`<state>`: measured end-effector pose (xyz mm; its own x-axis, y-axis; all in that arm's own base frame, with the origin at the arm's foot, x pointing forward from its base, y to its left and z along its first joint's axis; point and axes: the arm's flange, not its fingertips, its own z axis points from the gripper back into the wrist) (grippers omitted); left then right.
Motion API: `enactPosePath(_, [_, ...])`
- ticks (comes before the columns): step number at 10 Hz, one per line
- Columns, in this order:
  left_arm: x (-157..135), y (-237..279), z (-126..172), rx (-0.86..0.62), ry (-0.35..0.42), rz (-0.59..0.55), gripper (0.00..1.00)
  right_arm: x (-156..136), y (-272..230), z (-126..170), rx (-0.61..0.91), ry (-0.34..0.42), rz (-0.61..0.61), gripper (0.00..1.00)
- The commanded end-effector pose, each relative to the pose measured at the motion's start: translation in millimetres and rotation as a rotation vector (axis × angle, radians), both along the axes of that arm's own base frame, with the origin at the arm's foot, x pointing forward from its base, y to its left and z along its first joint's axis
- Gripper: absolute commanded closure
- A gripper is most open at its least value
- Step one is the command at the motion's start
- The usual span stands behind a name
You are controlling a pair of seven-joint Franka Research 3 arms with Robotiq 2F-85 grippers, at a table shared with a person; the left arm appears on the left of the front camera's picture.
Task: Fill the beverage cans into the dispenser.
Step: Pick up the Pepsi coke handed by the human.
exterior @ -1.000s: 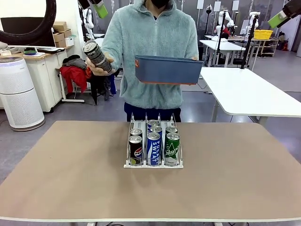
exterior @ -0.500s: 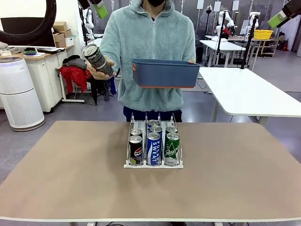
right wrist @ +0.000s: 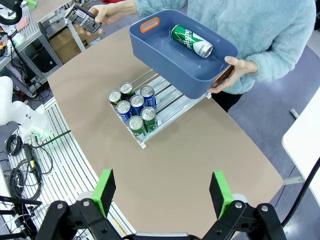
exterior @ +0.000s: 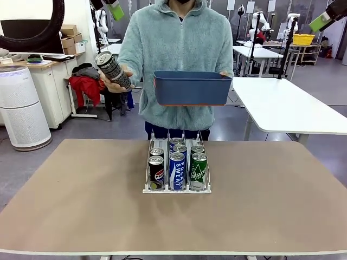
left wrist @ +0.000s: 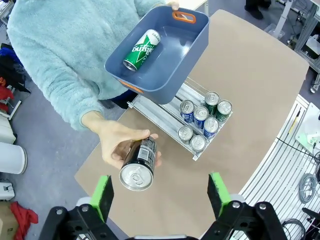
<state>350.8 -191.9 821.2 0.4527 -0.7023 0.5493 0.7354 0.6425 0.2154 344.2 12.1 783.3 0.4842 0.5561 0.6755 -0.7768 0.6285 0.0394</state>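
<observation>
Since a second ago the smooth dark blue plastic bin [exterior: 192, 89] has been lowered slightly at upper centre; the dark patterned can [exterior: 113, 69] is held tilted, silver top toward upper left, in the person's hand [exterior: 120, 84]. Seven metal cans [exterior: 177, 168] stand upright in the wire-railed dispenser [exterior: 176, 190] at frame centre, and a green can [left wrist: 141, 50] lies flat in the bin. The left gripper [left wrist: 160, 180] and right gripper [right wrist: 162, 187] are spread wide, empty.

Blue bin [exterior: 192, 89] and held can [exterior: 113, 70] — both slightly lower.
</observation>
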Motion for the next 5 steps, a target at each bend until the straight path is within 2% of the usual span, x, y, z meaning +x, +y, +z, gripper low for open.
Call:
enactPosePath(1, [0, 0, 0, 0.0, 0.0, 0.0, 0.0, 0, 0, -2, 0.001, 0.003, 0.004, 0.0])
enactPosePath(3, [2, 11, -24, 0.041, -0.007, 0.058, 0.0, 0, 0, -2, 0.001, 0.003, 0.004, 0.0])
enactPosePath(5, [-7, 1, -54, 0.076, -0.025, 0.138, 0.0, 0, 0, -2, 0.001, 0.003, 0.004, 0.0])
